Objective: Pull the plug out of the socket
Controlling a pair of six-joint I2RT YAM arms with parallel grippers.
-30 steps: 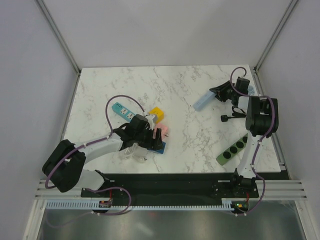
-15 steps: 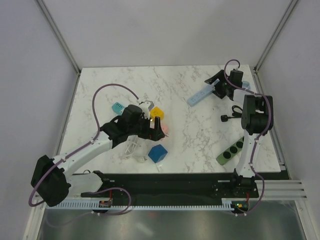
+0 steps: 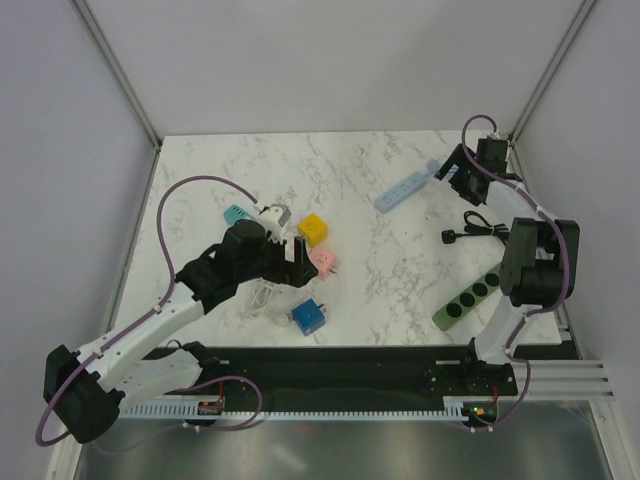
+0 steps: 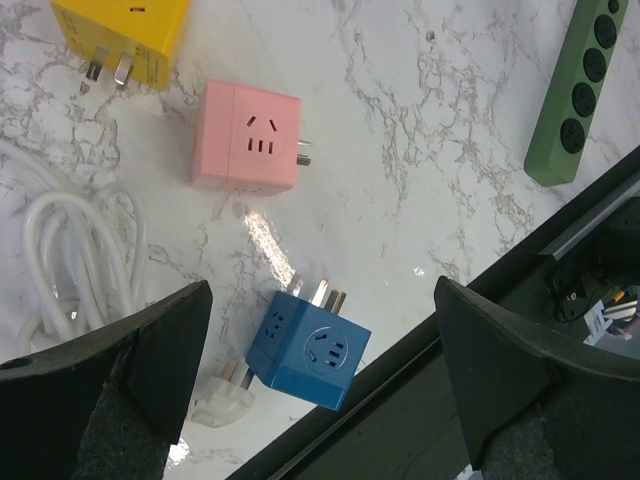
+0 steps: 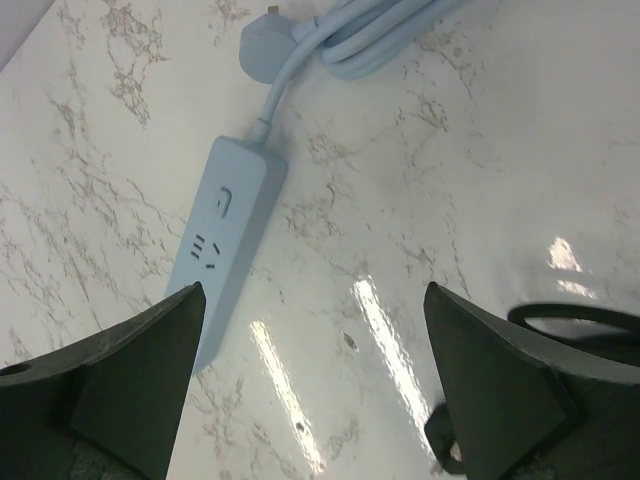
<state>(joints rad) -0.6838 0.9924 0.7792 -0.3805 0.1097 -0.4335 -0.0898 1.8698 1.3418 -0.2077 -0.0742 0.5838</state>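
Observation:
A blue cube socket (image 4: 310,348) lies near the table's front edge, also in the top view (image 3: 307,316). A white plug (image 4: 218,402) lies at the cube's left side with its bare pins showing, pointing toward the cube. Its white cable (image 4: 75,250) is coiled to the left. My left gripper (image 4: 320,285) hangs open above the cube with nothing between its fingers; from above it (image 3: 299,256) sits over the cubes. My right gripper (image 5: 312,290) is open over bare marble at the far right (image 3: 456,171), beside a light blue power strip (image 5: 225,240).
A pink cube socket (image 4: 247,138) and a yellow one (image 4: 120,30) lie behind the blue cube. A teal strip (image 3: 236,214) is at the left. A green power strip (image 3: 468,298) and a black plug with cable (image 3: 470,232) lie at the right.
My left gripper opened off the blue cube and rose back; the cube now lies free by the front edge. My right gripper opened and drew away right of the light blue strip.

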